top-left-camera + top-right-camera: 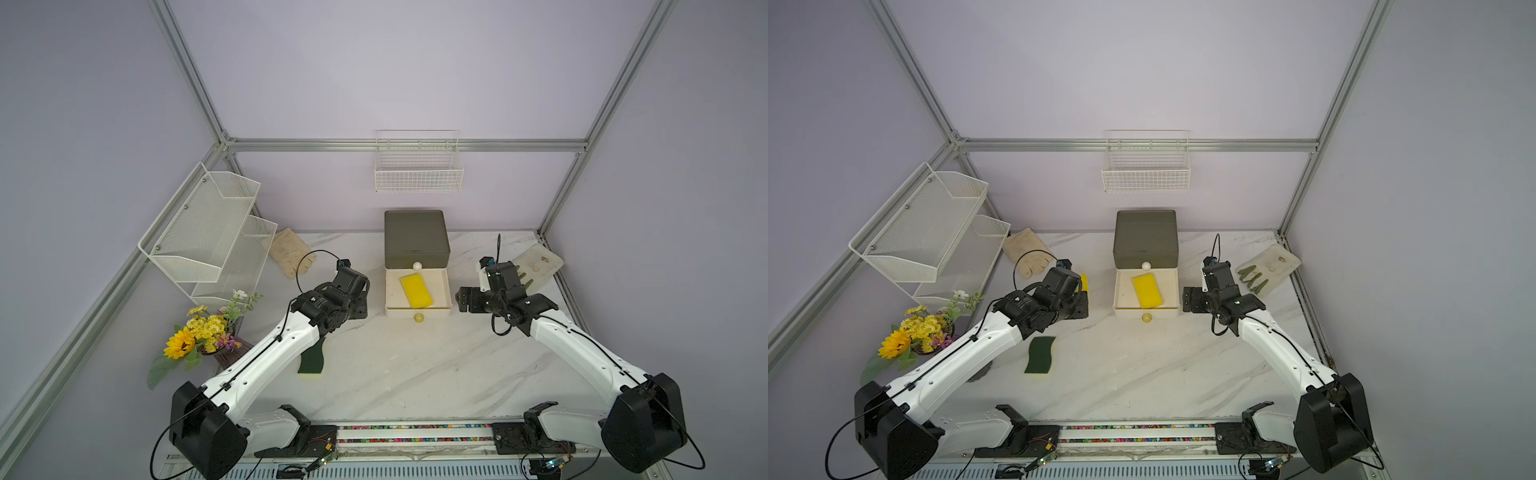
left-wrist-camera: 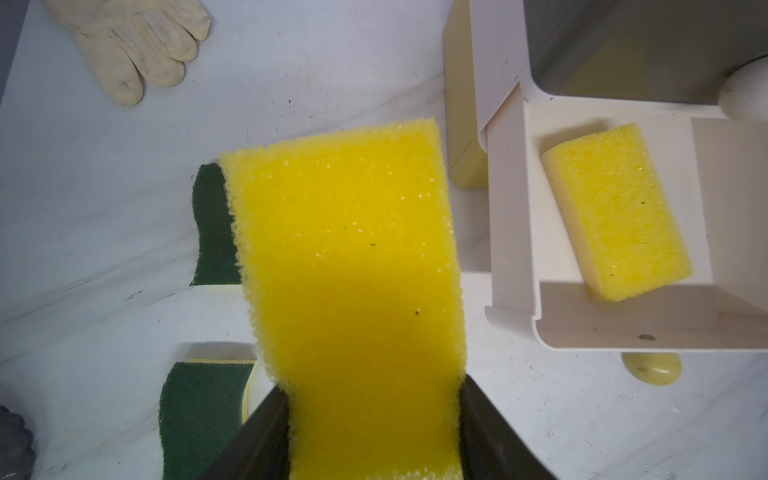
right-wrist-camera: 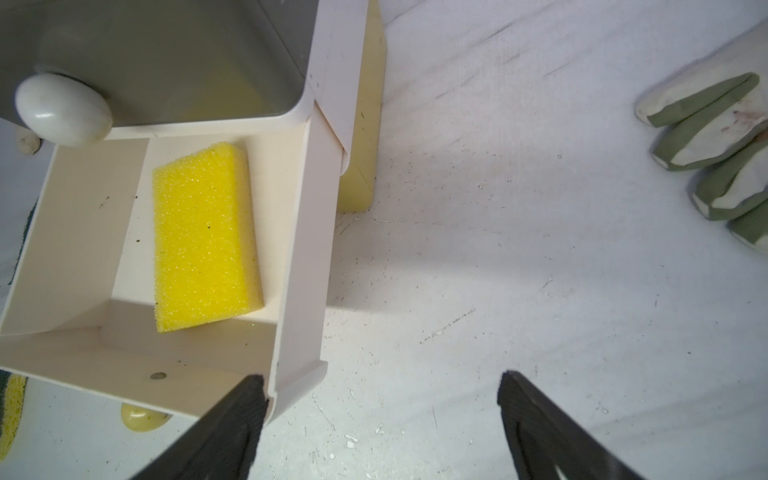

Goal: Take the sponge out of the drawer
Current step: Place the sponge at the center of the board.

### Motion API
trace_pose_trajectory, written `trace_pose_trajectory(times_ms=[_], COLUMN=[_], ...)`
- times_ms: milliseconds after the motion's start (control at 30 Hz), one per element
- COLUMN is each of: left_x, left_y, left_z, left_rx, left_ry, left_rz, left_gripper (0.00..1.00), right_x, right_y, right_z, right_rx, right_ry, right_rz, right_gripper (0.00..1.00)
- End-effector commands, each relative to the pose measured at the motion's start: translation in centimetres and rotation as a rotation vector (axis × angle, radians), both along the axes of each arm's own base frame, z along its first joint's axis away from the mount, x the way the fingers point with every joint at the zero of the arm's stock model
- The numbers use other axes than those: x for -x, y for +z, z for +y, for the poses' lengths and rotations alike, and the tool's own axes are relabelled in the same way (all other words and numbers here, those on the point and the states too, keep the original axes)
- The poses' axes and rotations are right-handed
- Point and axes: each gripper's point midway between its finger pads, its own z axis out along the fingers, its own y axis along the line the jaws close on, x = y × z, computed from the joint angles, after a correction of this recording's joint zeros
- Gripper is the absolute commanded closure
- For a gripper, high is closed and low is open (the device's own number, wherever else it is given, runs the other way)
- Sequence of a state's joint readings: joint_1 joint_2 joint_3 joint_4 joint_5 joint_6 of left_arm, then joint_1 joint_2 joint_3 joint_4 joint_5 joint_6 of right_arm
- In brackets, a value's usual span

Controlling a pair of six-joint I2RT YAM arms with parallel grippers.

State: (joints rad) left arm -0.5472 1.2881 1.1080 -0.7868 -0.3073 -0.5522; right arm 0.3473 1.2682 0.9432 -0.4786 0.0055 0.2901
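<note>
Left tool [image 2: 372, 390]: sponge [image 2: 345, 249]; drawer [image 2: 512, 216]: second sponge [image 2: 619, 212]

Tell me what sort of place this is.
Probably a lab robot cell staged as a household counter: aluminium frame around plain walls, left arm and right arm mounted at a marble-look tabletop, wire basket hanging behind.

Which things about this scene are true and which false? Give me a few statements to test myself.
The left hand grips a yellow sponge. True.
The open drawer is empty. False: a second yellow sponge lies in it.
The right hand holds a glove. False: it is open and empty; the green-fingered glove lies apart on the table.
A green-topped sponge lies on the table. True.
</note>
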Motion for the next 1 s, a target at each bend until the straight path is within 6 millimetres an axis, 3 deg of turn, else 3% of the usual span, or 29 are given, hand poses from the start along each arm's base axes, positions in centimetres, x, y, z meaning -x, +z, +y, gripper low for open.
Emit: trace_pose_trajectory(times_ms=[0,167,233,533,967], left_x=[-2.0,-3.9,-4.7,-6.8,-7.6], left_y=[-0.5,-2.6,-4.6,-9.6,-12.1], left_z=[-0.7,-0.7,-0.5,0.8,1.0], left_rx=[0.019,0.022,0.006,-0.009,-0.003], left_ry=[-0.048,-0.051,-0.051,-0.041,-0.059], left_rz=[-0.026,-0.011,0.027,0.136,0.196], left_gripper=[0.41,0.41,0.4,0.4,0.38], right_x=[-0.2,-0.1,-0.1,0.0,0.1], right_y=[0.0,-0.1,-0.2,-0.5,-0.9], right_z=[-0.2,-0.3,-0.3,-0.4,-0.5], right_rx=[0.001,0.007,0.009,0.018,0.025], right_ry=[-0.003,-0.003,-0.002,0.0,-0.001], right_rz=[-0.01,-0.008,-0.007,-0.003,0.005], right_gripper=[0.08,0.08,0.08,0.08,0.08])
